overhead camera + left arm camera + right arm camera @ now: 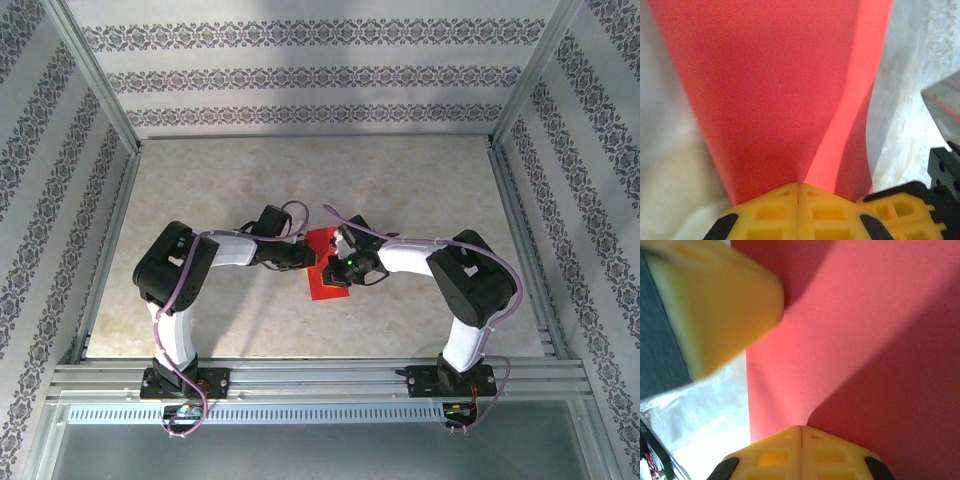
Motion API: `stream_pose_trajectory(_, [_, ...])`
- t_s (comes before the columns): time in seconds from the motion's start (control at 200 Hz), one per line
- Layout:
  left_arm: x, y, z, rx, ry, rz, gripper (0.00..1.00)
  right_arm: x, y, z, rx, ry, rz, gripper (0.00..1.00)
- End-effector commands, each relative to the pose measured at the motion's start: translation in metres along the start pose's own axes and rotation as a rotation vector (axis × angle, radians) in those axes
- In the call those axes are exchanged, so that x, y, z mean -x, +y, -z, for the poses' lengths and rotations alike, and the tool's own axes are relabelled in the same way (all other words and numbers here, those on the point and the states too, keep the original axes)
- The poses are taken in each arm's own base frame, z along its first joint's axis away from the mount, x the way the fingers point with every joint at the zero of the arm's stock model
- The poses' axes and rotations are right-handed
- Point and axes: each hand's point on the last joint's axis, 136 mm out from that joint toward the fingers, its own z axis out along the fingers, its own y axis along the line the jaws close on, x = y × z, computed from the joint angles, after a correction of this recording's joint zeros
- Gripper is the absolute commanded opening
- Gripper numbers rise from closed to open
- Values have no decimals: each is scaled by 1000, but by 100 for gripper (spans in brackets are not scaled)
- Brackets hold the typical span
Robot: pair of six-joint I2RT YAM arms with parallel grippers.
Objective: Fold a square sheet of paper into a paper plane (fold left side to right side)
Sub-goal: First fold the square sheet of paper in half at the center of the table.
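The square sheet of paper (322, 282) is bright red and lies at the table's middle, showing as a narrow upright patch between the two arms. My left gripper (301, 254) comes onto its left edge, jaws shut, fingertips down on the red surface (765, 90). My right gripper (343, 264) sits on the sheet's right part, also shut, its tips resting on the paper (865, 340). Each pair of jaws has paper pinched between them. A lighter band (855, 100) runs up the sheet. The paper under both grippers is hidden.
The beige marbled table top (300, 180) is walled by patterned panels and aluminium posts. A metal rail (320, 380) carries both arm bases at the near edge. The left gripper's yellow finger (715, 305) looms close in the right wrist view.
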Motion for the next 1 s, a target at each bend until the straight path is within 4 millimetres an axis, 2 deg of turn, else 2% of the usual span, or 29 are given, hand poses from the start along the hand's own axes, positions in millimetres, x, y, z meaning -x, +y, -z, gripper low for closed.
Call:
stream_pose_trajectory(0.0, [43, 38, 12, 125, -122, -13, 0, -36, -61, -11, -225, 98, -77, 0])
stream_pose_trajectory(0.31, [85, 61, 18, 157, -181, -5, 0, -37, -59, -11, -219, 100, -78, 0])
stream_pose_trajectory(0.66, [113, 76, 18, 185, -206, -1, 0, -37, -58, -11, -210, 94, -87, 0])
stream_pose_trajectory(0.775, [117, 74, 21, 180, -217, -2, 0, -35, -55, -12, -185, 82, -99, 0])
stream_pose_trajectory(0.859, [120, 66, 27, 168, -230, -14, 1, -31, -50, -13, -154, 64, -111, 0])
stream_pose_trajectory(0.994, [124, 46, 48, 154, -270, -46, 2, -22, -41, -14, -101, 25, -134, 0])
